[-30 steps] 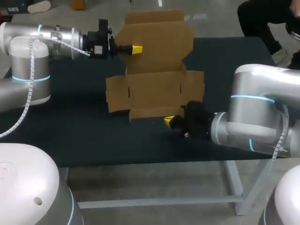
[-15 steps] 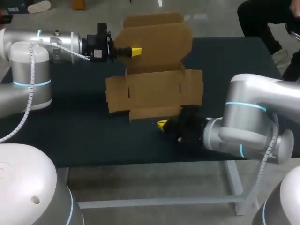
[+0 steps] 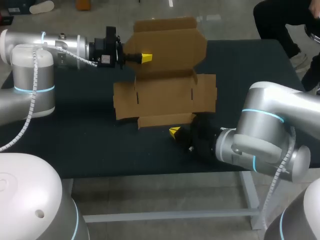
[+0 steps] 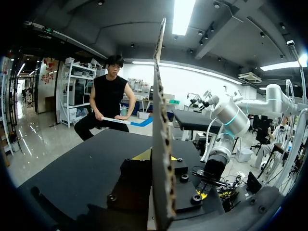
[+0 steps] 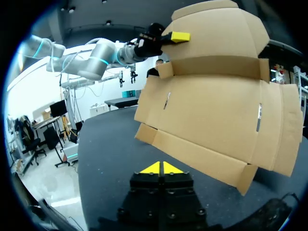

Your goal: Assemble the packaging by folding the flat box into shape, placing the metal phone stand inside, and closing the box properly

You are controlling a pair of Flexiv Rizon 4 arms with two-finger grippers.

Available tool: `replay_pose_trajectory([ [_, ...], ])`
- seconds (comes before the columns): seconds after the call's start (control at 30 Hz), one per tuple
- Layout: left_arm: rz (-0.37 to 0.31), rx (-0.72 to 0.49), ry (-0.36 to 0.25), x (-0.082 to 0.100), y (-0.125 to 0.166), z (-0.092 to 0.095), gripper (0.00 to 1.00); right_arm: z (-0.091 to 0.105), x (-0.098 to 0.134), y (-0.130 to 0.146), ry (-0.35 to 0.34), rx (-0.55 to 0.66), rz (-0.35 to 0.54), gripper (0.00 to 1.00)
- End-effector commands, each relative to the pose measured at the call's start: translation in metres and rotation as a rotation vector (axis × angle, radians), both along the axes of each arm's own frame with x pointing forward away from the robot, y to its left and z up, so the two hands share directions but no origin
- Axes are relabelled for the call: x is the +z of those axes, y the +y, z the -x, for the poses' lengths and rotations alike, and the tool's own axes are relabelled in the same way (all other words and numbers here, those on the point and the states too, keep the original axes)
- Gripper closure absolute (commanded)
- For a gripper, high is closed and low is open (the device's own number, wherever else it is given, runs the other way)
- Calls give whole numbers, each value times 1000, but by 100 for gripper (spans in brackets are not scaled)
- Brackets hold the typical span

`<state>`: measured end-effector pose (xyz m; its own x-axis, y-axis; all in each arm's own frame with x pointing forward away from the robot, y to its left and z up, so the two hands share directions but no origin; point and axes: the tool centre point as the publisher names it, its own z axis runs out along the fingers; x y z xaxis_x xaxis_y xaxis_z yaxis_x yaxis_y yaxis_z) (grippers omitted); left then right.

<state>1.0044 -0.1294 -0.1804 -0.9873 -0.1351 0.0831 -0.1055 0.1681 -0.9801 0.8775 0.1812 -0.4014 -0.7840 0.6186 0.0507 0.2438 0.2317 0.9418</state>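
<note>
Head view: the left claw (image 3: pixel 145 58) is clamped on the rear panel (image 3: pixel 167 47) of the box (image 3: pixel 165 97), holding it raised while the base lies flat on the surface (image 3: pixel 75 145). The right claw (image 3: pixel 174 132), tips together, sits just before the front flap (image 3: pixel 165 120), probably to lift it.

Left wrist view: cardboard stands edge-on between the fingers.

Right wrist view: tips together, box just ahead.

No phone stand is visible.

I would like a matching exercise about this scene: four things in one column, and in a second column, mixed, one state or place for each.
1. left hand
2. right hand
3. rear panel
4. front flap

a. lies flat on the table
b. shut, holding nothing
c. shut on the rear panel
d. stands raised

Pairs: 1-c, 2-b, 3-d, 4-a
</note>
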Motion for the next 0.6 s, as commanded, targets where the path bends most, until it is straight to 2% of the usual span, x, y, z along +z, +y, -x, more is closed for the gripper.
replay_pose_trajectory([
  [0.03,-4,-3,-3,-1,-1,2,100,-4,-5,3,-45,-138,8,100],
  [0.37,-12,-18,-14,-2,-2,1,100,-23,-6,9,-44,-152,-9,100],
  [0.6,3,-33,-38,-8,2,9,100,-26,-5,13,-44,-147,-9,100],
])
